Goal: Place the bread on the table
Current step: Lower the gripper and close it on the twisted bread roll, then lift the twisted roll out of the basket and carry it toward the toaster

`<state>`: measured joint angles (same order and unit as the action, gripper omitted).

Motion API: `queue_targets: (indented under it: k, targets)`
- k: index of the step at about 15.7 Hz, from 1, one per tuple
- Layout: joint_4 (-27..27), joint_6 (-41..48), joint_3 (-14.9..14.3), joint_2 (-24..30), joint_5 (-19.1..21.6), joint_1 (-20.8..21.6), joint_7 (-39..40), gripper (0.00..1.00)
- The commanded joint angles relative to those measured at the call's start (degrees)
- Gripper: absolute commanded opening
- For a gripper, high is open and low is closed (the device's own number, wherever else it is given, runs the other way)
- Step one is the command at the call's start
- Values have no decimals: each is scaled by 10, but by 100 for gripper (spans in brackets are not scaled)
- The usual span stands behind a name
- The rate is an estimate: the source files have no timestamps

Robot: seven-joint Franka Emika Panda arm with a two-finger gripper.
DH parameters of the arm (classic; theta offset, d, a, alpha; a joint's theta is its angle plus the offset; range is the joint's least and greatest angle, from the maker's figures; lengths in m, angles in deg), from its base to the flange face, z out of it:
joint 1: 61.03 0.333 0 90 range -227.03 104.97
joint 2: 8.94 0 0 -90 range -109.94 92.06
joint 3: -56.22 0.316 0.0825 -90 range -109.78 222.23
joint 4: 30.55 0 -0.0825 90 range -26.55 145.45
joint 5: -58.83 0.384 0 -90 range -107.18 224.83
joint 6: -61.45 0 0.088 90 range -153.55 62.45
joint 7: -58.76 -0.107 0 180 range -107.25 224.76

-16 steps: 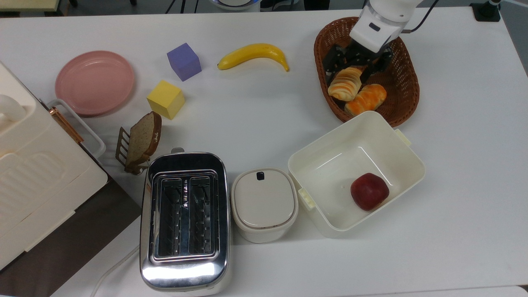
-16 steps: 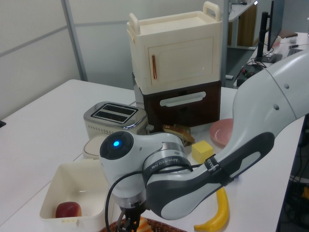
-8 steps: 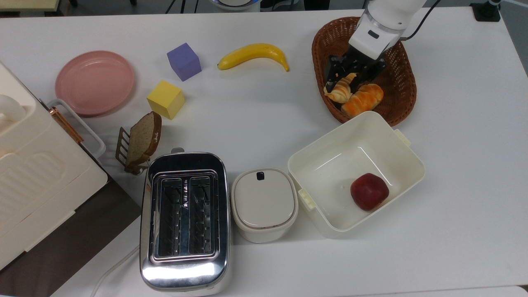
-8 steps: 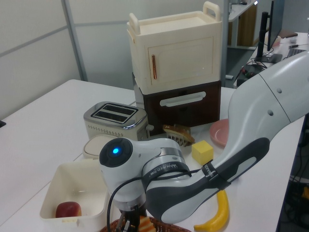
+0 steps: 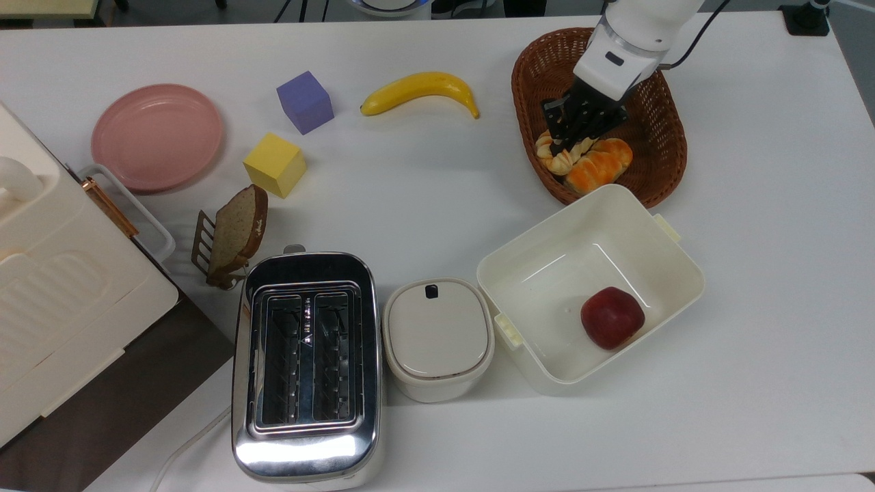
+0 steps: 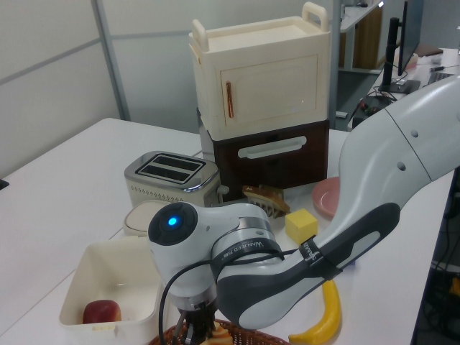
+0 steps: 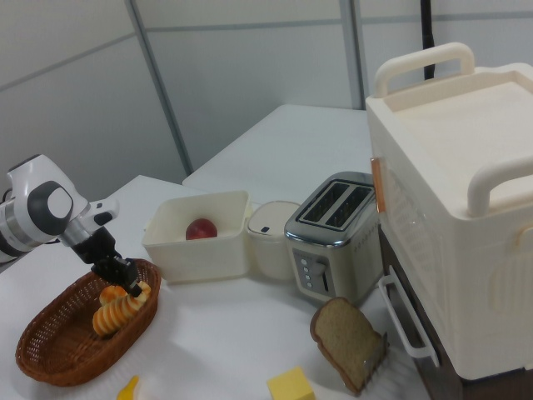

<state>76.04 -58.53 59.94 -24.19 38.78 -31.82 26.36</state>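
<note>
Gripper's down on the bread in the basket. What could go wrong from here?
1. The gripper covers the upper part of the bread, near one end, so it may pivot or slip on lifting.
2. The glazed roll lies against the bread and could get nudged or dragged along.
3. The basket looks light; a snag on its wall might shift it toward the white bin.

The white table [image 5: 424, 198] carried a pink plate [image 5: 157, 137], a purple cube [image 5: 305, 102], a yellow cube [image 5: 275, 165] and a banana [image 5: 420, 92]. A wicker basket [image 5: 666, 160] sat beside an open cream bin [image 5: 677, 270]. A lidded container [image 5: 437, 338], chrome toaster [image 5: 305, 369], bread-slice rack [image 5: 232, 236] and cream cabinet [image 5: 61, 301] stood there too.
</note>
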Motion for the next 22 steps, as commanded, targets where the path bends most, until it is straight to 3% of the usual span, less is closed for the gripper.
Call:
queue_targets:
  k: [1,9,18,22]
  targets:
    - [0,-4,3,14,-12,-9,-14,0]
    - [0,18,2,105,-8,-71,-8,0]
    - [0,18,-1,112,-11,-189,6,0]
    - [1,19,-1,108,-14,-209,7,0]
